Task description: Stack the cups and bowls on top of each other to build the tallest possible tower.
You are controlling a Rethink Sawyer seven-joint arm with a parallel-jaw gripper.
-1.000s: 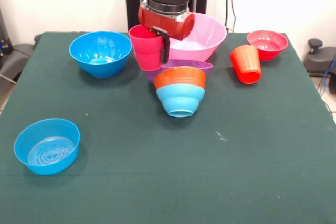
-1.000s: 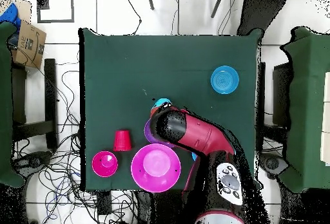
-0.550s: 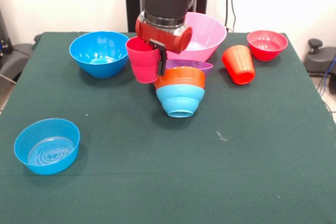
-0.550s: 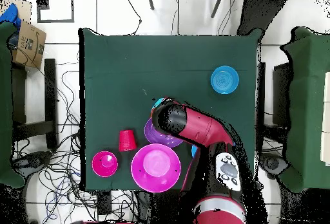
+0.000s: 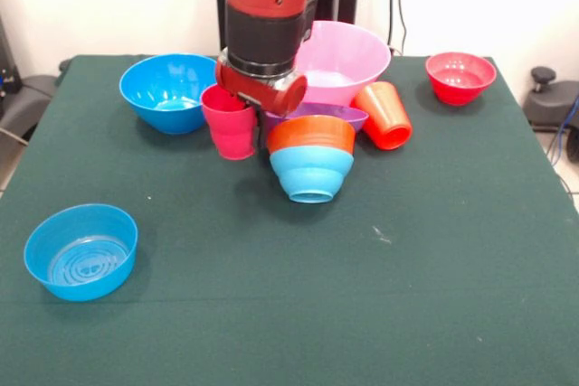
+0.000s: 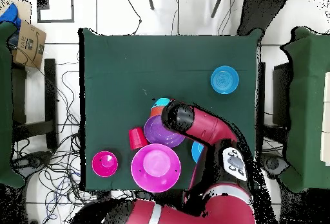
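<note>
My gripper [image 5: 244, 106] is shut on the rim of the pinkish-red cup [image 5: 232, 128], which hangs upright just left of the tower. The tower is an orange bowl [image 5: 310, 133] nested in a light-blue bowl [image 5: 311, 172]. Close behind it lies the shallow purple bowl [image 5: 318, 114], in front of the large pink bowl [image 5: 348, 56]. The orange-red cup [image 5: 384, 115] lies tilted against the purple bowl's right side. In the overhead view the arm hides the gripper and the held cup, while the orange-red cup [image 6: 136, 138], purple bowl [image 6: 161, 130] and pink bowl [image 6: 155, 167] show.
A deep blue bowl [image 5: 173, 90] stands at the back left, close to the held cup. One small blue bowl [image 5: 81, 250] sits alone near the front left. A small red bowl [image 5: 460, 76] is at the back right corner. Cables lie on the floor around the table [image 6: 116, 67].
In the front view my gripper has carried the pinkish-red cup left and lower, off the purple bowl's side. The orange-red cup has shifted left up to the purple bowl.
</note>
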